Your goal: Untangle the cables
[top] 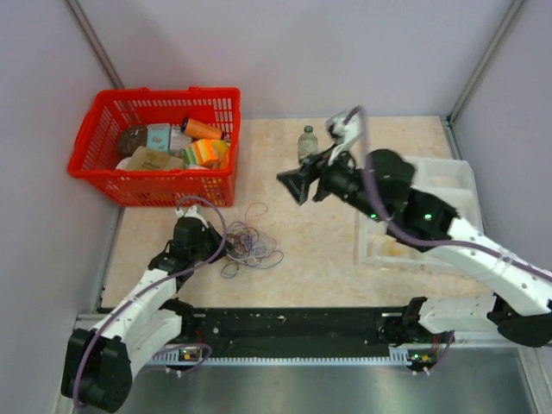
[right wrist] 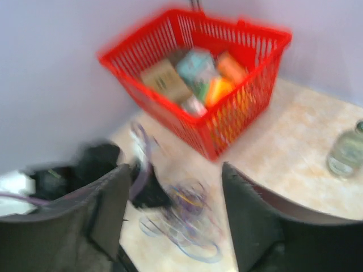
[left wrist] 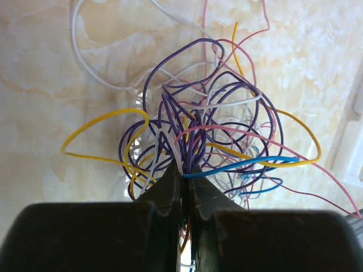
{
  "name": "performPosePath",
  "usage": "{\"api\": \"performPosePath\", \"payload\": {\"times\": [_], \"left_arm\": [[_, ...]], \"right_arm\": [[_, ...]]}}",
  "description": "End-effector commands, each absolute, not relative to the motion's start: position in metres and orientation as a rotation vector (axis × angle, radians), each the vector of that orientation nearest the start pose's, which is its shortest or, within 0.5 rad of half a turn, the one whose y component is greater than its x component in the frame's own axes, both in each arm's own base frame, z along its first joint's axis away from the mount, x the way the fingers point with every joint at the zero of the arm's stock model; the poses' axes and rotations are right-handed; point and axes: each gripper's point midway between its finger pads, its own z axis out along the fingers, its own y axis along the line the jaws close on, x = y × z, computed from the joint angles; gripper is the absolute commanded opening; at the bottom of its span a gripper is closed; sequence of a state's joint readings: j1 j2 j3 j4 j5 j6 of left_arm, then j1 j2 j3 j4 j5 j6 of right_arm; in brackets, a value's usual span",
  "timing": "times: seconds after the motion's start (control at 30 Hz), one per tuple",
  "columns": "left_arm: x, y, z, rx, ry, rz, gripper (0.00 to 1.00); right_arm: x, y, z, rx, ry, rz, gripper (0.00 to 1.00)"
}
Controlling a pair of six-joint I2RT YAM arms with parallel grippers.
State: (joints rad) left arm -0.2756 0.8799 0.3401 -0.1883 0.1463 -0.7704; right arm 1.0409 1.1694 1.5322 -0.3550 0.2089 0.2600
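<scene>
The cables (left wrist: 210,130) are a loose tangle of thin purple, yellow, blue, pink and white wires on the beige tabletop. In the top view the cables (top: 252,246) lie left of centre. My left gripper (left wrist: 184,170) is shut on a bundle of purple and white strands at the tangle's near edge, with a blue and a yellow wire running in between the jaws. From above, the left gripper (top: 214,241) sits at the tangle's left side. My right gripper (top: 296,185) hangs raised above the table to the right of the tangle. In its blurred view the right gripper (right wrist: 177,170) is open and empty, the cables (right wrist: 184,212) far below.
A red basket (top: 155,185) holding boxes and packets stands at the back left, just behind the tangle. A small bottle (top: 307,142) stands upright at the back centre. A clear plastic tray (top: 453,177) lies on the right under the right arm. Grey walls close the sides.
</scene>
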Motion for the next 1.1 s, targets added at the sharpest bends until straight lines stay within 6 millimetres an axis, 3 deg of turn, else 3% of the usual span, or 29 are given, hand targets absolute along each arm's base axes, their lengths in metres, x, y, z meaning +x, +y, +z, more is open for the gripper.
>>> {"api": "performPosePath", "payload": {"times": [0.0,0.2,0.3,0.5,0.57,0.6,0.67,0.7,0.8,0.87,0.97,1.03,1.07], "left_arm": [[0.229,-0.135,0.089,-0.414,2.283,-0.797,0.03],[0.218,-0.141,0.104,-0.375,2.282,-0.865,0.04],[0.217,-0.141,0.105,-0.373,2.283,-0.862,0.04],[0.216,-0.142,0.109,-0.371,2.282,-0.874,0.05],[0.218,-0.143,0.113,-0.367,2.275,-0.878,0.05],[0.219,-0.143,0.114,-0.367,2.271,-0.876,0.06],[0.219,-0.143,0.115,-0.368,2.272,-0.878,0.09],[0.219,-0.142,0.114,-0.37,2.275,-0.873,0.11],[0.222,-0.138,0.109,-0.392,2.276,-0.834,0.21],[0.226,-0.13,0.1,-0.433,2.277,-0.778,0.22],[0.234,-0.12,0.086,-0.487,2.292,-0.688,0.13],[0.238,-0.116,0.079,-0.501,2.31,-0.641,0.0],[0.241,-0.116,0.076,-0.495,2.311,-0.634,0.0]], "right_arm": [[0.222,0.346,0.304,-0.654,1.842,0.749,0.75],[0.212,0.382,0.222,-0.862,1.887,0.82,0.8],[0.214,0.398,0.191,-0.929,1.938,0.814,0.81],[0.208,0.42,0.167,-0.96,1.979,0.873,0.77],[0.209,0.424,0.162,-0.945,1.996,0.833,0.61],[0.214,0.422,0.156,-0.917,2.019,0.782,0.47],[0.223,0.416,0.151,-0.852,2.047,0.677,0.1],[0.225,0.412,0.149,-0.82,2.056,0.631,0.0],[0.226,0.395,0.164,-0.71,2.034,0.464,0.0],[0.221,0.381,0.193,-0.639,1.984,0.396,0.0],[0.202,0.367,0.25,-0.562,1.907,0.523,0.0],[0.2,0.348,0.283,-0.482,1.855,0.57,0.0],[0.198,0.338,0.303,-0.45,1.815,0.596,0.0]]}}
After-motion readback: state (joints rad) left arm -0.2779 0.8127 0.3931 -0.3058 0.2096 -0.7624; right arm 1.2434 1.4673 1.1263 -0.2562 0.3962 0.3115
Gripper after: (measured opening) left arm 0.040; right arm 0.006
